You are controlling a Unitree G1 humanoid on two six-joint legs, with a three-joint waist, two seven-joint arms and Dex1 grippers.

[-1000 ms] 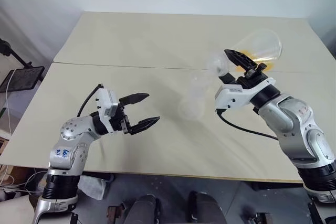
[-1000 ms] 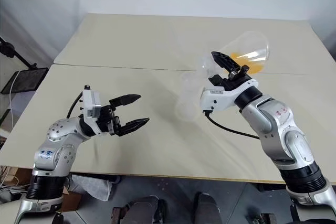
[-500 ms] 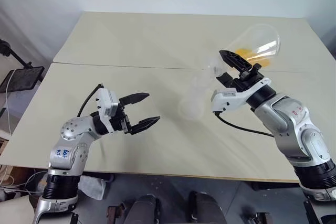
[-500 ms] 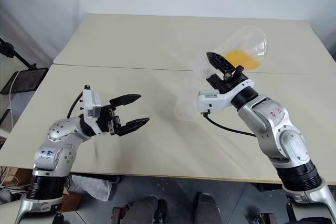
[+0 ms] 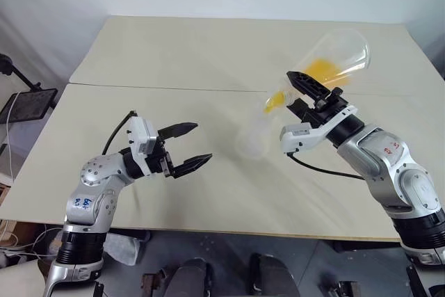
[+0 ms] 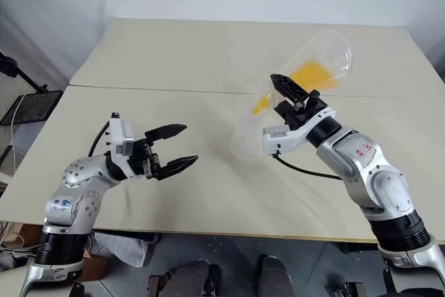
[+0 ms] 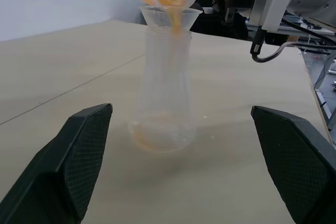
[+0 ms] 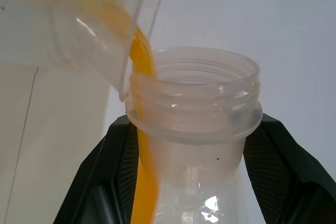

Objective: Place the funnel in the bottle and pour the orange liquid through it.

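Head view, right hand [image 5: 304, 88] clenched on tilted flask [image 5: 334, 60], apparently its neck, left hand [image 5: 191, 146] released, empty.

Bare table [image 5: 174, 53] lies open along its far and left edges; only the bottle [image 5: 252, 137] and my tilted flask [image 5: 334, 60] block the right-middle.

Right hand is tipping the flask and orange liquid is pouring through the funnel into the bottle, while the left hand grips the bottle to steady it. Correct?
Not quite: the left hand grips nothing. In the left eye view it hangs open, well apart from the bottle. The rest holds: the right hand tips the flask, and orange liquid runs through the funnel.
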